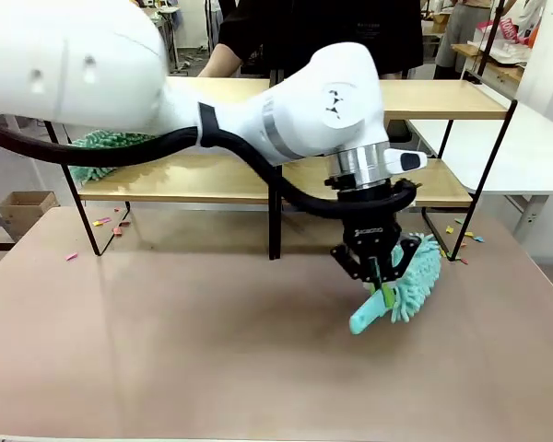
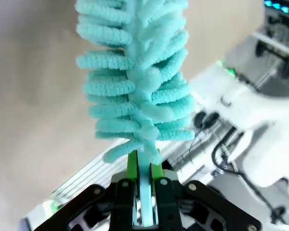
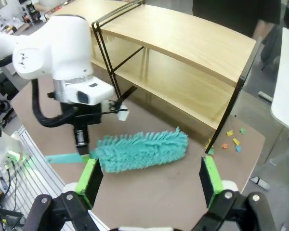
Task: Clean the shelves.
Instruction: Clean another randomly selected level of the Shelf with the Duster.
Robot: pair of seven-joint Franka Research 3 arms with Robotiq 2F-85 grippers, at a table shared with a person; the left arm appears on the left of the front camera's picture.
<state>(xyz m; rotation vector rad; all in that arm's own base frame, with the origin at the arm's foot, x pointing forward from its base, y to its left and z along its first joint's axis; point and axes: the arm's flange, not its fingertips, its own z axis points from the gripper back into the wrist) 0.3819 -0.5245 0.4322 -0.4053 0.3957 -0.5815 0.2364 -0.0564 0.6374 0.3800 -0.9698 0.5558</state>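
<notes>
The shelves [image 1: 184,180] stand across the far half of the table, light-wood boards on a black frame, and appear again in the right wrist view [image 3: 183,43]. My left gripper [image 1: 378,269] reaches over to the right side and is shut on the flat handle of a teal fluffy duster [image 1: 417,274], whose head is held low above the tabletop in front of the shelves. In the left wrist view the green pads [image 2: 131,166] clamp the handle below the duster [image 2: 135,82]. My right gripper [image 3: 149,174] hovers open above the duster [image 3: 142,150], with the left gripper [image 3: 81,138] beyond it.
A second teal duster [image 1: 106,152] lies on the lower board at the left. Coloured paper scraps [image 1: 106,223] dot the table at the left, and more scraps [image 1: 465,236] lie by the right shelf leg. A person [image 1: 323,28] stands behind the shelves.
</notes>
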